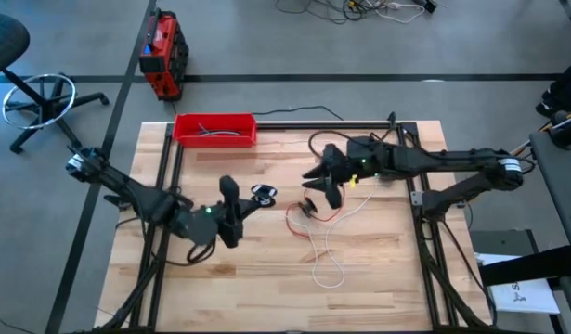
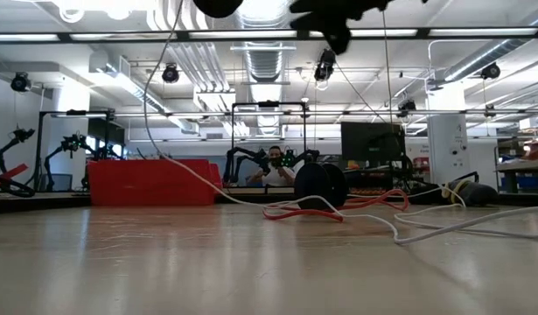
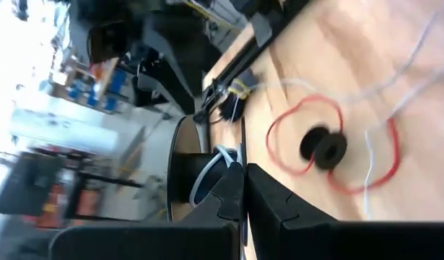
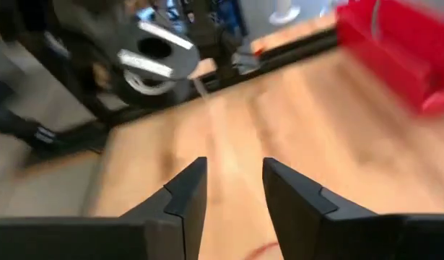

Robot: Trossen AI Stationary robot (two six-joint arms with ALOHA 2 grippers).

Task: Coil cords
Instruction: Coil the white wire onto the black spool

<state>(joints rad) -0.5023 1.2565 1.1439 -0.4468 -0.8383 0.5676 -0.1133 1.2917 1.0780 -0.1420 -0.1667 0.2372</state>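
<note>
Left gripper (image 1: 251,198) pinches the white cord's spool (image 3: 184,170); right gripper (image 4: 233,189) hangs spread, centre frame. Mid-winding, I judge; next, gather the white cord (image 1: 333,249).

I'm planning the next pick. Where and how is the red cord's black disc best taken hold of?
Probably the black disc itself, across its thin width, coming straight down: it stands on edge on the table, with red cord looped loosely around it. The open right tool hovers nearest.
</note>
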